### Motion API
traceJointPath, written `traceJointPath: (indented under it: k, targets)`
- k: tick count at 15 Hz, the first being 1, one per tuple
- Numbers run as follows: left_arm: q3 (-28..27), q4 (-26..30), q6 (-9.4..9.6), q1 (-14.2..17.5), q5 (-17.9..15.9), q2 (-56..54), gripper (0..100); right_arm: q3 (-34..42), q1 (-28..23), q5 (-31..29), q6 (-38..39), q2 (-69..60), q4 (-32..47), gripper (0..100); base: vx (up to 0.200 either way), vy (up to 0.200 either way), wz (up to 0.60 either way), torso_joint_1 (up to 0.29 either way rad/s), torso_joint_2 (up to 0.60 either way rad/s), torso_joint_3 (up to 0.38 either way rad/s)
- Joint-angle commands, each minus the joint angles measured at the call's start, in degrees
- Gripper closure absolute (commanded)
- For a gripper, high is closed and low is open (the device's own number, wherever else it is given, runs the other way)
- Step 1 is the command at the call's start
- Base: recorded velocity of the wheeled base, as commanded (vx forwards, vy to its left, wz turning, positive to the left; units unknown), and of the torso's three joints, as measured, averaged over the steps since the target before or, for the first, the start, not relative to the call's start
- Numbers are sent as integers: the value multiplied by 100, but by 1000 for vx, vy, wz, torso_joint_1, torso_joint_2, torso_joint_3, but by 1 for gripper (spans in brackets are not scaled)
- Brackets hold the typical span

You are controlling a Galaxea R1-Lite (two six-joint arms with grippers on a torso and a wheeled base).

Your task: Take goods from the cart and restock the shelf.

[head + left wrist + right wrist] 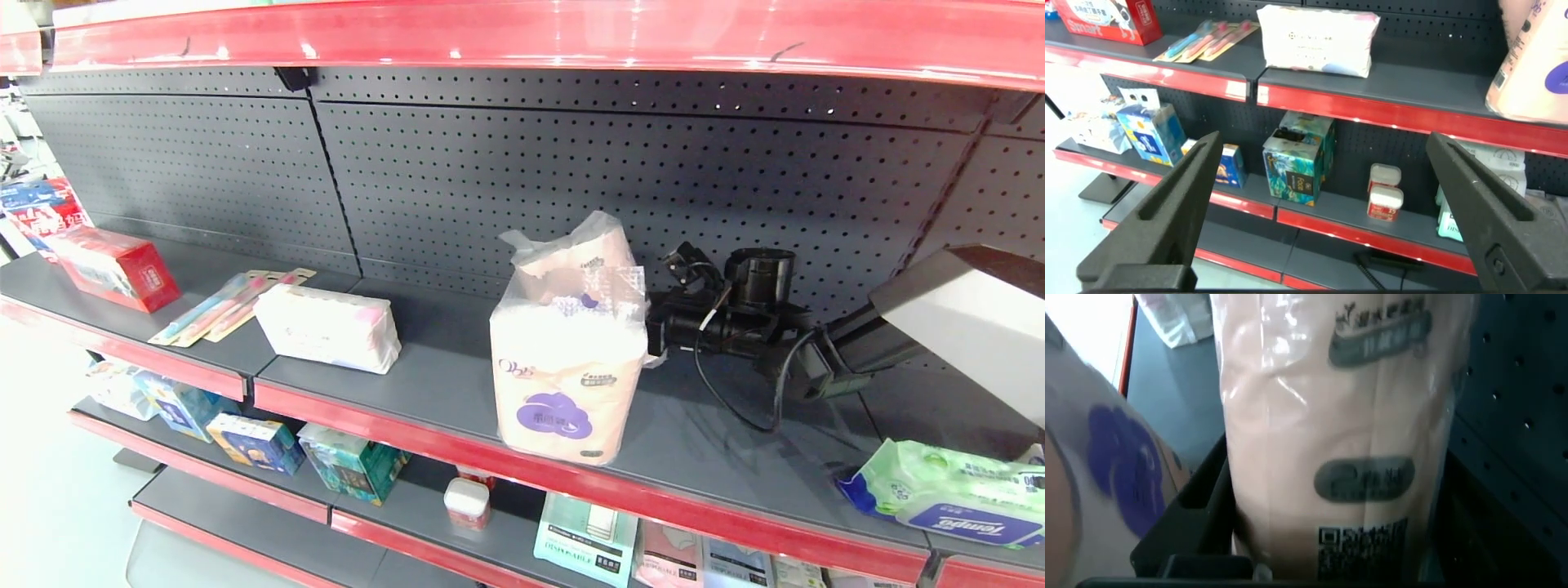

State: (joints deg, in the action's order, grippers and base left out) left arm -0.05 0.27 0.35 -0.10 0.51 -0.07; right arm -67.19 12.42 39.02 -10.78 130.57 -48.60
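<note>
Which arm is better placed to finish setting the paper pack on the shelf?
Right: the right gripper grips a second pack behind the one standing on the shelf; the left gripper is open, facing a lower shelf.

A dark grey metal shelf (424, 384) runs across the head view, its front edge trimmed with a glossy red strip (367, 425). Behind it stands a dark perforated back panel (531, 180), divided by a vertical seam (335, 171). Above, the red fascia (522, 37) of the next tier catches bright streaks of overhead light. Lower tiers (245, 523), likewise grey with red edges, step down toward a pale, brightly lit floor (49, 490).
</note>
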Motion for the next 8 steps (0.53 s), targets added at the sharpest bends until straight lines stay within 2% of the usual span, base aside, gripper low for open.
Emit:
traceJointPath:
  k: [1,8]
  targets:
    - [5,0,0,1,2,7,0,163,-135,97,-109,-14,9,100,0,0,0,0,0,0]
    - [-4,0,0,1,2,7,0,602,-504,677,-707,-32,18,100,0,0,0,0,0,0]
